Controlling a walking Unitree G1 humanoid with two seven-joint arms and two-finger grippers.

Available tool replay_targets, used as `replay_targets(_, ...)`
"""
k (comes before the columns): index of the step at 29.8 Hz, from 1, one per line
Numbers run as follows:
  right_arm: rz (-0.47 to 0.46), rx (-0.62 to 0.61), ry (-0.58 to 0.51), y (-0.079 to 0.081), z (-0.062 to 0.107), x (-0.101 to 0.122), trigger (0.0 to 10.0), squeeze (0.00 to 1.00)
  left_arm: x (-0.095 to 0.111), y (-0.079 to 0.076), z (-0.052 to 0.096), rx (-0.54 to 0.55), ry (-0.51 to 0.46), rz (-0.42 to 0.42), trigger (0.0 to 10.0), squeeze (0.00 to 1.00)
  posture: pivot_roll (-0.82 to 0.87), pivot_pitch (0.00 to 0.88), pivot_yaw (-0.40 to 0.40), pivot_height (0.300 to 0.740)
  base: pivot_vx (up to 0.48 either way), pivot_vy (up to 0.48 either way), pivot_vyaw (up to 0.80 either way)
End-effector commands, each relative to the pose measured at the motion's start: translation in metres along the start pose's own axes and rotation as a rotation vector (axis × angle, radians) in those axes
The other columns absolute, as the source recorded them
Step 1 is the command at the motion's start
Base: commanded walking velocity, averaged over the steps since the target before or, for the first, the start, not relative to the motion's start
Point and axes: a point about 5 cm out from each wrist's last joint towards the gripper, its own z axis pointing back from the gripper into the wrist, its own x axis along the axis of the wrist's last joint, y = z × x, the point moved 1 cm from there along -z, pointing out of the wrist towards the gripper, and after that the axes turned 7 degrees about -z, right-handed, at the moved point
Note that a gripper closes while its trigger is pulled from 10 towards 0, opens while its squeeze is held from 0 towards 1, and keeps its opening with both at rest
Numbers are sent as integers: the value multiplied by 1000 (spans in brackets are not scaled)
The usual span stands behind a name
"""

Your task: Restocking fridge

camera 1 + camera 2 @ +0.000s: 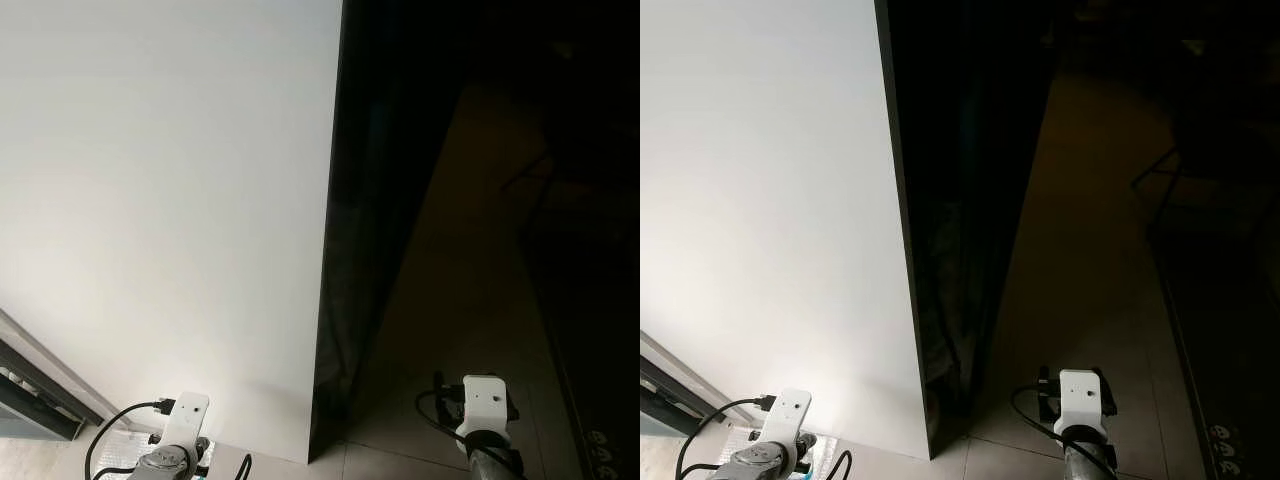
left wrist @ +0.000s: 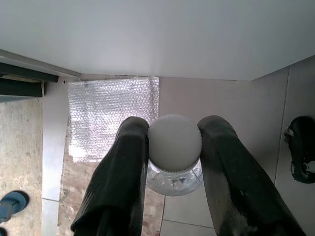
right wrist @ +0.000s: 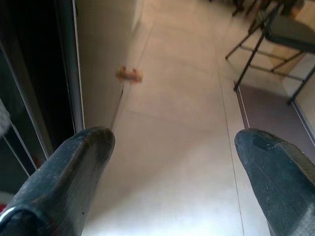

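Observation:
A tall white fridge side (image 1: 170, 200) stands right before me, with its glossy black front (image 1: 370, 200) turned to the right. In the left wrist view my left gripper (image 2: 173, 142) is shut on a clear bottle with a white cap (image 2: 174, 142), held above the floor near the fridge's foot. My left wrist (image 1: 180, 420) and right wrist (image 1: 487, 405) sit low in the eye views. In the right wrist view my right gripper (image 3: 174, 147) is open with nothing between its fingers, pointing along the tiled floor (image 3: 177, 98).
A sheet of bubble wrap (image 2: 110, 113) lies on the floor by the fridge's base. A dark-framed door sill (image 1: 30, 390) runs at the lower left. A folding chair (image 3: 275, 39) stands farther along the floor. A small orange object (image 3: 129, 74) lies on the tiles.

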Motion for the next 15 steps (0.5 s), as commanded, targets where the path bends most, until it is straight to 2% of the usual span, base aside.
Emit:
replay_targets(1,-34,9,-29,0,1,2,10000,0,-1,1,0,10,7,0,10000,0,-104,14,-30,740,0,0,0)
replay_targets(3,-38,24,-43,1,1,4,10000,0,-1,1,0,9,7,0,10000,0,-104,14,-30,740,0,0,0)
replay_targets(4,-42,42,-78,4,-8,16,10000,0,-1,1,0,9,7,0,10000,0,-104,14,-30,740,0,0,0)
replay_targets(5,-39,65,-225,11,-38,67,10000,0,-1,1,0,9,7,0,10000,0,-104,14,-30,740,0,0,0)
replay_targets(6,-37,70,-310,16,-51,97,10000,0,-1,1,0,9,8,0,10000,0,-104,14,-30,740,0,0,0)
replay_targets(7,-14,74,-436,18,-55,124,10000,0,-1,1,0,9,7,0,10000,0,-106,11,-31,740,0,0,0)
replay_targets(8,86,54,-554,17,-54,144,10000,0,-1,1,0,9,7,0,10000,0,-104,11,-32,740,0,0,0)
replay_targets(11,38,88,-660,22,-48,157,10000,0,-1,1,0,9,6,1,10000,0,-103,12,-31,740,0,0,0)
replay_targets(12,14,93,-677,18,-46,157,10000,0,-1,1,0,9,5,-3,10000,0,-103,12,-31,740,0,0,0)
replay_targets(14,8,93,-675,16,-45,155,10000,0,-1,1,0,10,5,-4,10000,0,-105,13,-29,740,0,0,0)
replay_targets(15,-10,92,-635,14,-48,154,10000,0,-1,2,0,10,5,-3,10000,0,-106,12,-29,740,0,0,0)
